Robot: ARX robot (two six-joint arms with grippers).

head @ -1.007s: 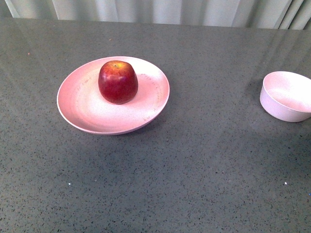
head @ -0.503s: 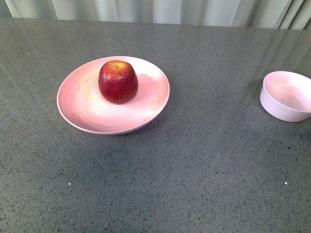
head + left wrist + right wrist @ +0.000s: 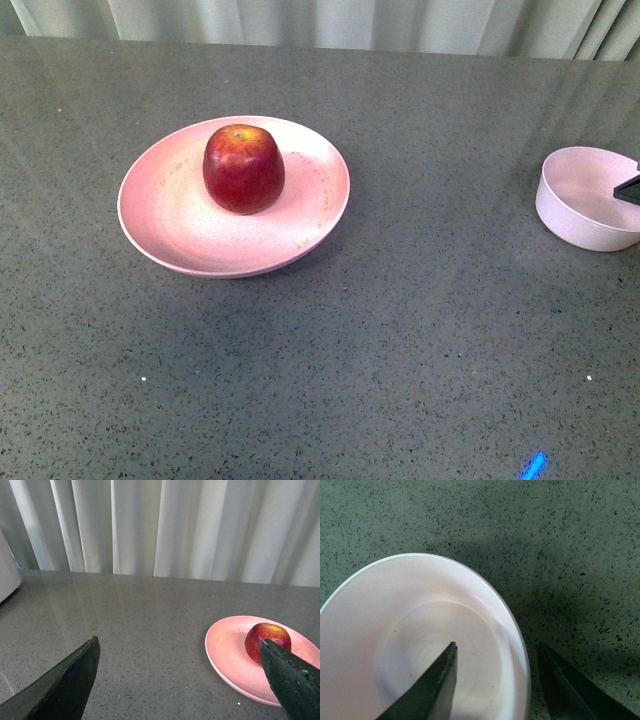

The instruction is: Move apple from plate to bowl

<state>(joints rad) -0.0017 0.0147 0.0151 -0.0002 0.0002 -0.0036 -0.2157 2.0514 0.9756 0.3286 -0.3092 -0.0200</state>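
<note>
Left gripper (image 3: 180, 642): fingers (image 3: 65, 685) spread wide apart, nothing between them, held above the desk (image 3: 140, 630). In its wrist view the apple (image 3: 267, 639) shows just past one fingertip, sitting on the plate (image 3: 227, 652). Gripper and apple are apart.

Right gripper (image 3: 497, 646): jaws apart, holding nothing. Its wrist view looks down on the bowl (image 3: 375, 600). One finger (image 3: 432, 685) lies over the bowl's inside, the other over the desk outside, with the rim between them. Contact with the rim: cannot tell. In the front view only a dark tip of this gripper (image 3: 630, 188) enters at the right edge, over the bowl (image 3: 575, 222).

Apple (image 3: 243, 168): upright on the plate (image 3: 165, 225), stem dimple up, yellow-orange patch on top, dark red sides. It sits a little behind the plate's centre, resting on its floor, clear of the rim.

Plate: pale pink, left of centre on the desk (image 3: 400, 340). Bowl: at the right edge, partly cut off by the frame, well apart from the plate.

Desk: grey, speckled. A pale curtain (image 3: 330, 20) hangs behind its far edge. A small blue glint (image 3: 535, 464) shows on the desk near the front edge, right of centre. In the left wrist view a white object (image 3: 7, 570) stands on the desk well apart from the plate; what it is, cannot tell.
</note>
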